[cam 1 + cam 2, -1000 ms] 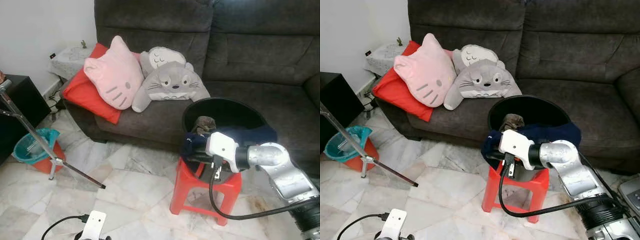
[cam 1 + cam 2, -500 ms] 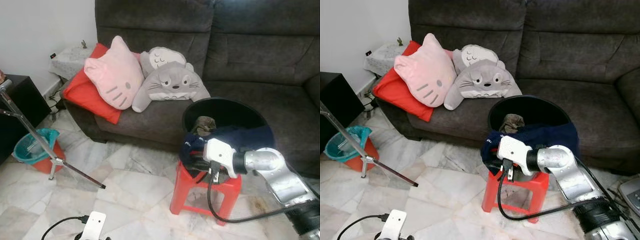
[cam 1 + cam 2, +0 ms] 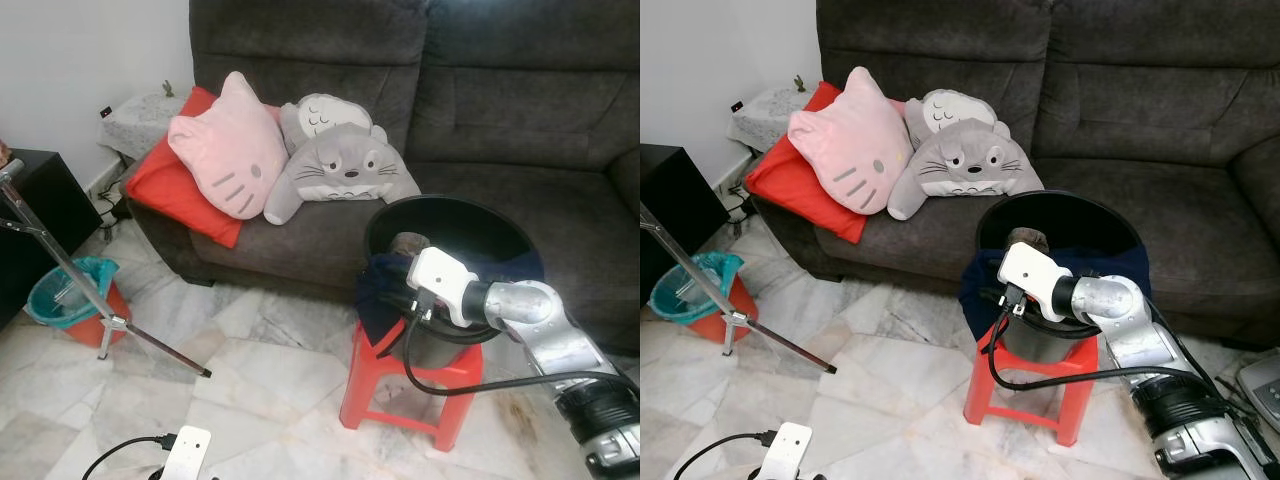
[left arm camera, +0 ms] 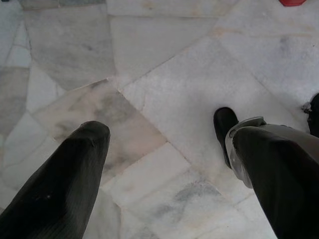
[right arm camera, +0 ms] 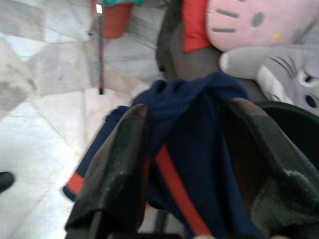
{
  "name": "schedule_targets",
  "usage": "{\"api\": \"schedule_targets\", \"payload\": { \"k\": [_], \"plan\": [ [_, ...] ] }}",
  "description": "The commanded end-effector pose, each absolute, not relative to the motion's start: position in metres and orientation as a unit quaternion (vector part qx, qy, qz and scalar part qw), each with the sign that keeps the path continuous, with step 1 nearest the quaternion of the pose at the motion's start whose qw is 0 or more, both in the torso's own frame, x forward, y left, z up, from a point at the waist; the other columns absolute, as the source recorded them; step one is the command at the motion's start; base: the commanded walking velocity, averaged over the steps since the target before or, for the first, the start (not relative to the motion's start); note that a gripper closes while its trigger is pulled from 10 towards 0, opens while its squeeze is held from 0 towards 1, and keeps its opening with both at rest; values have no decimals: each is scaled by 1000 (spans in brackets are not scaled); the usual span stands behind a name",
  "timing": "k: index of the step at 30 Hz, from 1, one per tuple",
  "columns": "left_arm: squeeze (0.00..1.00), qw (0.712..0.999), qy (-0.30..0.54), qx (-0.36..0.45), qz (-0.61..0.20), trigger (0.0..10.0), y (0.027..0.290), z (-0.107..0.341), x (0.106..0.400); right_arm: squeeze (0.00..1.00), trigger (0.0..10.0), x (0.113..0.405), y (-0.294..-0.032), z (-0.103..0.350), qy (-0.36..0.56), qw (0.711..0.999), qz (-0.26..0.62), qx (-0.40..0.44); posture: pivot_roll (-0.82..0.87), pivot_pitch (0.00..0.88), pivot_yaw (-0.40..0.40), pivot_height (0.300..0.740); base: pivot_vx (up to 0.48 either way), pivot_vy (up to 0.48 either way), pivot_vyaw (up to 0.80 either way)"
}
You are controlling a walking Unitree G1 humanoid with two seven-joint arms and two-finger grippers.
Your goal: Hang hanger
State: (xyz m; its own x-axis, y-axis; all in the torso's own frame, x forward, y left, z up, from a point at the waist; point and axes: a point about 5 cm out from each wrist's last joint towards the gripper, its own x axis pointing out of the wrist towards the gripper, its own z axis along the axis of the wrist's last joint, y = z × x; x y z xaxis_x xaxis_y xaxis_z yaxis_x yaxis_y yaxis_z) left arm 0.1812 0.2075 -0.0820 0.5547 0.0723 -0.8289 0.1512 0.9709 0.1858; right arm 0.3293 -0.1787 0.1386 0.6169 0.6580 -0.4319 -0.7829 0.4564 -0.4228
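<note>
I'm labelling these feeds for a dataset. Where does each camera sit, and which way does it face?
Left and right eye views: on the head, looking forward and down at the sofa, the black bucket on the red stool and the right arm.
Left wrist view: on the left wrist, facing the marble floor between the left gripper fingers.
Right wrist view: on the right wrist, facing the navy garment within the right gripper.
Shared: the pink cat cushion shows in the eye and right wrist views.
</note>
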Motion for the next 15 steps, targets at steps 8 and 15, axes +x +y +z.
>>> {"api": "schedule_targets", "payload": {
  "k": [8,15],
  "plan": [
    [0,869,478,125,-22,10000,210,-83,178,1000,10000,346,-167,158,59,854,410,-316,-48,0,67,740,0,0,0],
    [0,868,480,125,-22,10000,210,-84,177,0,10000,337,-164,159,34,862,401,-307,-54,0,66,740,0,0,0]
  ]
}}
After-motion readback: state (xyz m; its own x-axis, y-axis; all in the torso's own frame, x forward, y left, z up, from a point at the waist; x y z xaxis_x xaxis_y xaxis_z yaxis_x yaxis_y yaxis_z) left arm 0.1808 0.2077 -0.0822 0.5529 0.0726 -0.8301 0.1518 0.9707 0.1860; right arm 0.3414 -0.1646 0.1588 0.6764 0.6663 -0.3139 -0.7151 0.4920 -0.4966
